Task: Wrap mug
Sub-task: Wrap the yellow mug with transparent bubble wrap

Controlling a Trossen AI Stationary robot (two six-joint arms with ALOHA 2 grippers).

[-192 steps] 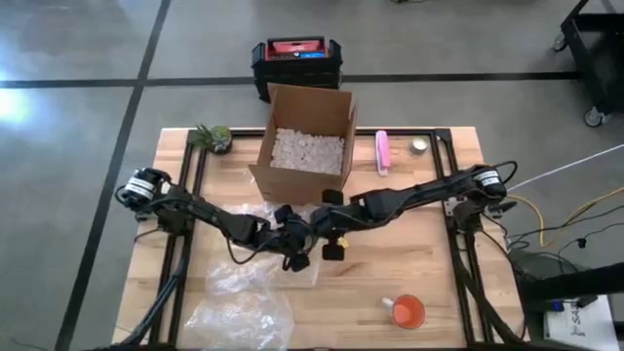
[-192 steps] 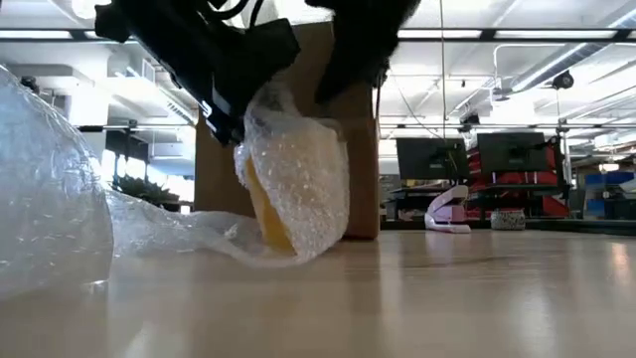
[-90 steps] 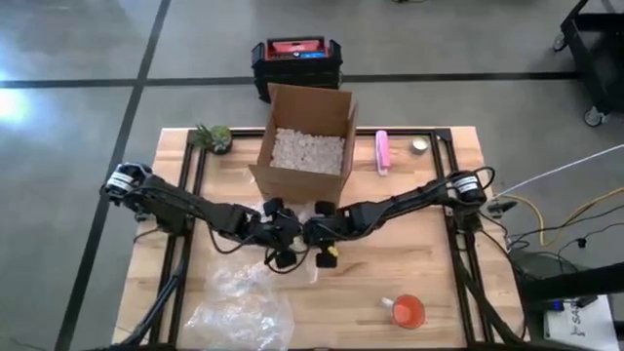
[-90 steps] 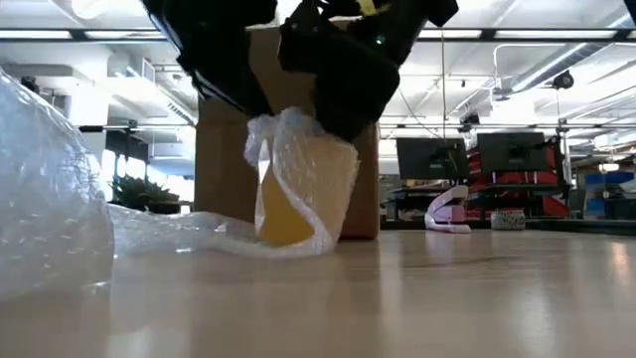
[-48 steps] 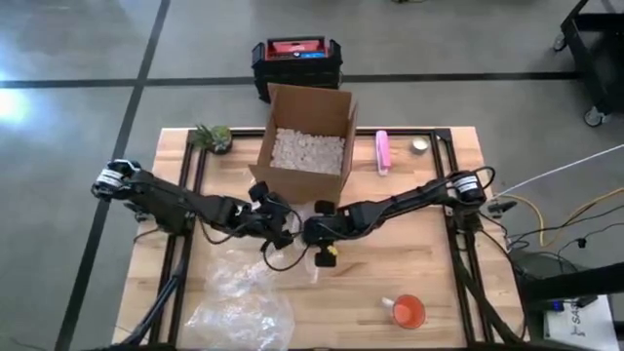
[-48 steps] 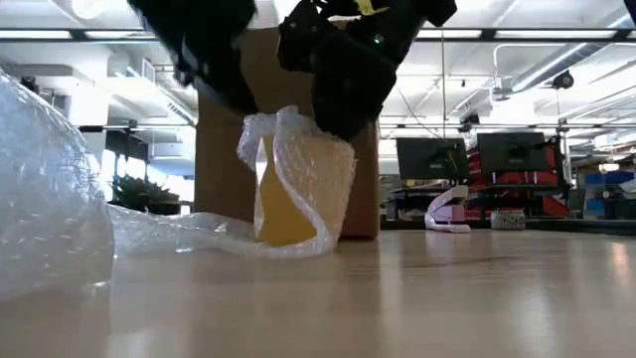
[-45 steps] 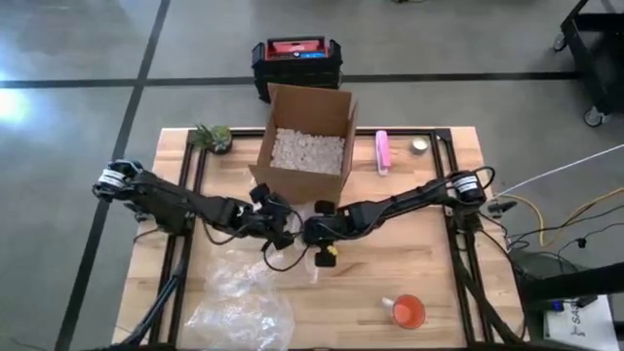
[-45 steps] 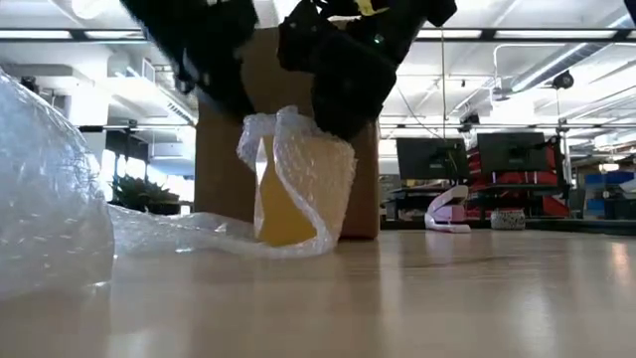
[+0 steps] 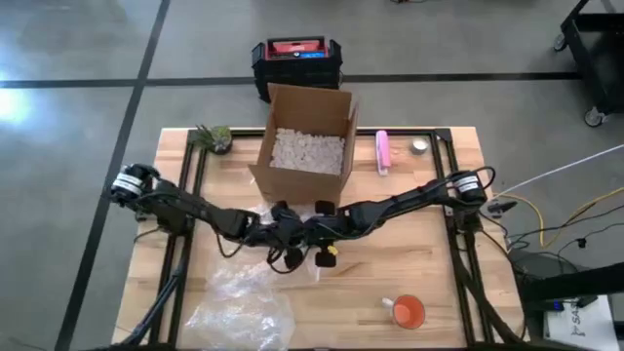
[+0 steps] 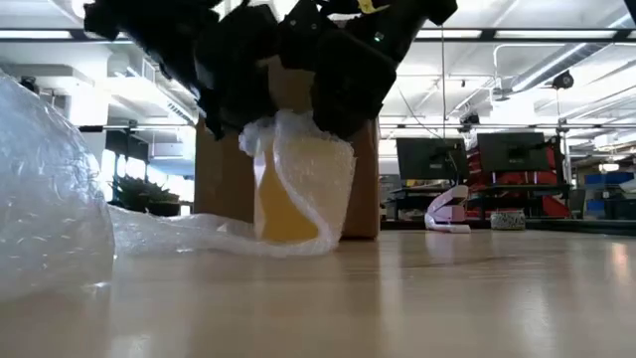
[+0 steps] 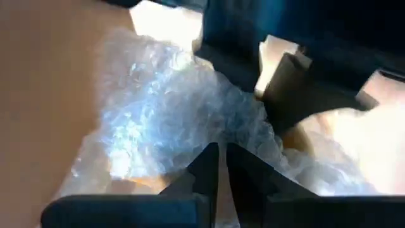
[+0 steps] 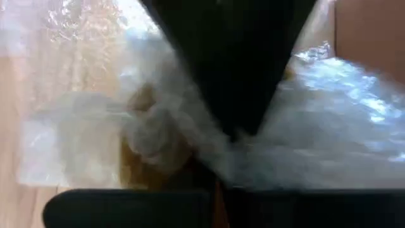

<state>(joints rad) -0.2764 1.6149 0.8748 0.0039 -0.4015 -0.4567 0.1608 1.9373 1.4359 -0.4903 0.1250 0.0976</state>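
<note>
Left gripper (image 11: 218, 161) fingers nearly together, pinching bubble wrap (image 11: 171, 120) at the top of the mug (image 10: 288, 204). Right gripper (image 12: 221, 142) fingers closed on the wrap too, bunching it over the mug's rim. Both meet mid-table, just in front of the box (image 9: 304, 144), in the high view left gripper (image 9: 286, 237) and right gripper (image 9: 314, 234) almost touching.

Mug is yellow, upright on the table (image 9: 429, 273), wrap around it and trailing off to a loose heap (image 9: 239, 307) at the table's near left.

Table is light wood with a black frame. Box is open, full of white packing peanuts (image 9: 307, 151). Small plant (image 9: 213, 137) near the far left corner, pink object (image 9: 383, 152) right of the box, small round thing (image 9: 419, 145) beside that, orange cup (image 9: 408, 311) near the front right. Black and red case (image 9: 296, 56) on the grey floor behind.

Low view shows the mug's yellow side through the wrap, plus the room: ceiling lights, monitors (image 10: 432, 156). High view hides the mug under the grippers.
</note>
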